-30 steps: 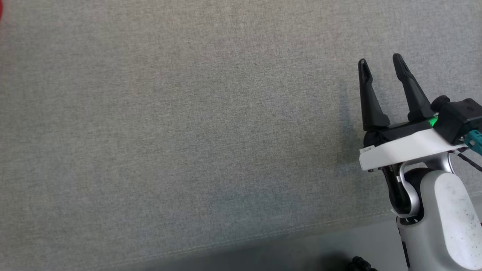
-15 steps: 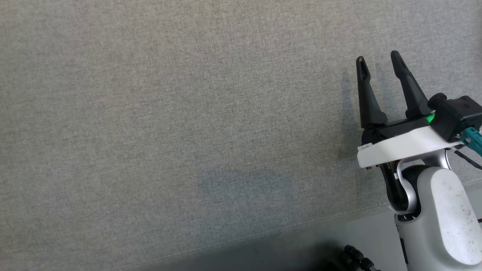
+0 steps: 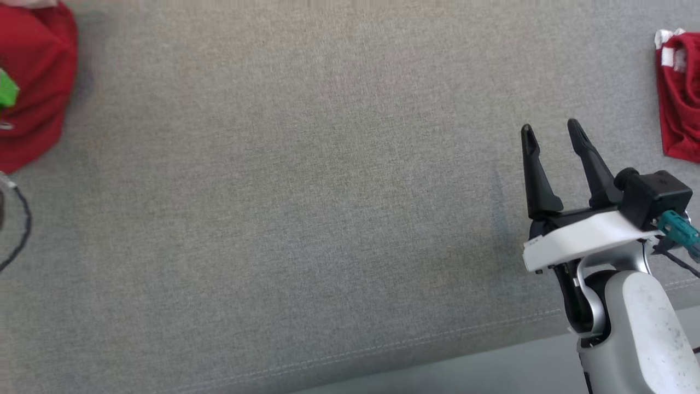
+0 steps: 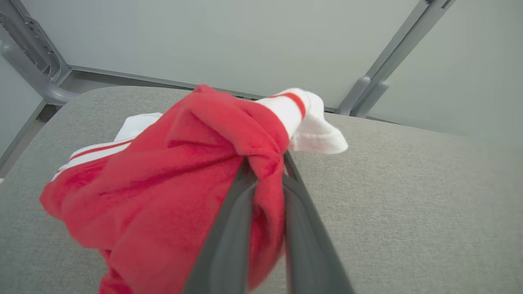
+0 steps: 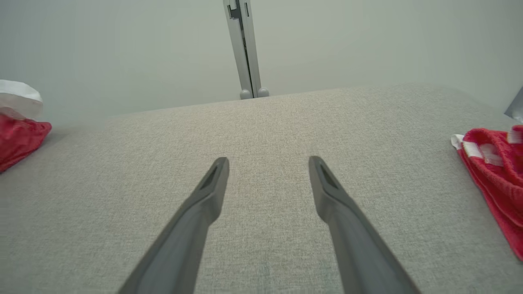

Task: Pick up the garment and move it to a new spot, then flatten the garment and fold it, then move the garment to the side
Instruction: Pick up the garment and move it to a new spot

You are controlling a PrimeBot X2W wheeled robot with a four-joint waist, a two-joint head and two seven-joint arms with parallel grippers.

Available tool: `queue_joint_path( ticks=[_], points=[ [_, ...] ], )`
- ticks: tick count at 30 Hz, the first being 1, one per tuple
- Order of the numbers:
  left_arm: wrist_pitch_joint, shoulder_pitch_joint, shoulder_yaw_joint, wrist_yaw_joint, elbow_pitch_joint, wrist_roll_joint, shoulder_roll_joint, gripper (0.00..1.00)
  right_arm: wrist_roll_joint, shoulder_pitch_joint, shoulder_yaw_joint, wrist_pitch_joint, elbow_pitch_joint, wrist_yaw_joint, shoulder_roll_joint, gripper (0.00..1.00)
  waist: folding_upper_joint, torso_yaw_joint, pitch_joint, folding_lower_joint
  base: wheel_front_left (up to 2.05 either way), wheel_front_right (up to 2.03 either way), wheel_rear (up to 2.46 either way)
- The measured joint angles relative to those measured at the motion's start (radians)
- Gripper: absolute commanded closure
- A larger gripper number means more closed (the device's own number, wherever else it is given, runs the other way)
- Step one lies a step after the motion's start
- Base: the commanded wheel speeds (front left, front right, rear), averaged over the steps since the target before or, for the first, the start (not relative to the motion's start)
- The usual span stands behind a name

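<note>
The garment is red fleece with white, red-striped cuffs, and it lies bunched on the grey padded surface. My left gripper is shut on a fold of it, and red cloth fills the gap between the fingers. In the head view the same garment sits at the far left edge. My right gripper hovers open over bare surface at the right, with nothing between its fingers.
A second red and white garment lies at the far right edge, right of my right gripper. A dark cable loops at the left edge. The surface's front seam runs along the bottom. Grey frame posts stand behind.
The head camera has shifted, bringing the red garments at both edges into the picture. My left gripper has closed on the garment. The right gripper has stayed open.
</note>
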Motion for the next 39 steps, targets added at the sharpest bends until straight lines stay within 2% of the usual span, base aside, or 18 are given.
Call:
queue_joint_path(
  ticks=[5, 10, 14, 15, 16, 19, 25, 30, 35, 39],
  points=[
    [0.005, 0.044, -0.030, -0.004, -0.101, -0.032, -0.091, 1.00, 0.005, 0.046, -0.014, 0.004, 0.004, 0.000, 0.000, 0.00, 0.0000, 0.015, -0.088, 0.0000, 0.00, 0.00, 0.00],
    [0.000, 0.093, -0.062, 0.035, -0.234, -0.037, -0.168, 1.00, 0.021, 0.083, -0.018, 0.008, 0.006, 0.000, 0.000, 0.00, 0.0000, 0.029, -0.174, 0.0000, 0.00, 0.00, 0.00],
    [-0.003, 0.117, -0.085, 0.098, -0.351, -0.043, -0.247, 1.00, 0.030, 0.104, -0.019, 0.009, 0.006, 0.000, 0.000, 0.00, 0.0000, 0.035, -0.235, -0.0001, 0.00, 0.00, 0.00],
    [-0.008, 0.127, -0.099, 0.138, -0.399, -0.043, -0.286, 1.00, 0.036, 0.113, -0.017, 0.009, 0.005, 0.000, 0.000, 0.00, 0.0000, 0.036, -0.262, -0.0001, 0.00, 0.00, 0.00],
    [-0.008, 0.127, -0.099, 0.138, -0.399, -0.043, -0.286, 1.00, 0.036, 0.113, -0.017, 0.009, 0.005, 0.000, 0.000, 0.00, 0.0000, 0.036, -0.262, -0.0001, 0.00, 0.00, 0.00],
    [-0.008, 0.146, -0.137, 0.186, -0.459, -0.031, -0.344, 1.00, 0.046, 0.119, -0.013, 0.007, 0.006, 0.000, 0.000, 0.00, 0.0000, 0.033, -0.292, -0.0001, 0.00, 0.00, 0.00],
    [-0.047, 0.206, -0.208, 0.236, -0.514, 0.013, -0.423, 1.00, 0.067, 0.121, 0.000, -0.010, 0.016, 0.000, 0.000, 0.00, 0.0000, 0.000, -0.307, -0.0001, 0.00, 0.00, 0.00],
    [-0.108, 0.266, -0.240, 0.255, -0.456, 0.024, -0.469, 1.00, 0.079, 0.118, 0.016, -0.022, 0.029, 0.000, 0.000, 0.00, 0.0000, -0.026, -0.295, -0.0001, 0.00, 0.00, 0.00],
    [-0.183, 0.264, -0.268, 0.253, -0.283, 0.060, -0.491, 1.00, 0.089, 0.081, 0.053, -0.027, 0.035, 0.000, -0.001, 0.00, 0.0000, -0.063, -0.268, -0.0001, 0.00, 0.00, 0.00],
    [-0.249, 0.194, -0.258, 0.247, -0.131, 0.074, -0.500, 1.00, 0.102, 0.041, 0.091, -0.037, 0.047, 0.000, 0.000, 0.00, 0.0000, -0.106, -0.240, -0.0001, 0.00, 0.00, 0.00]
  ],
)
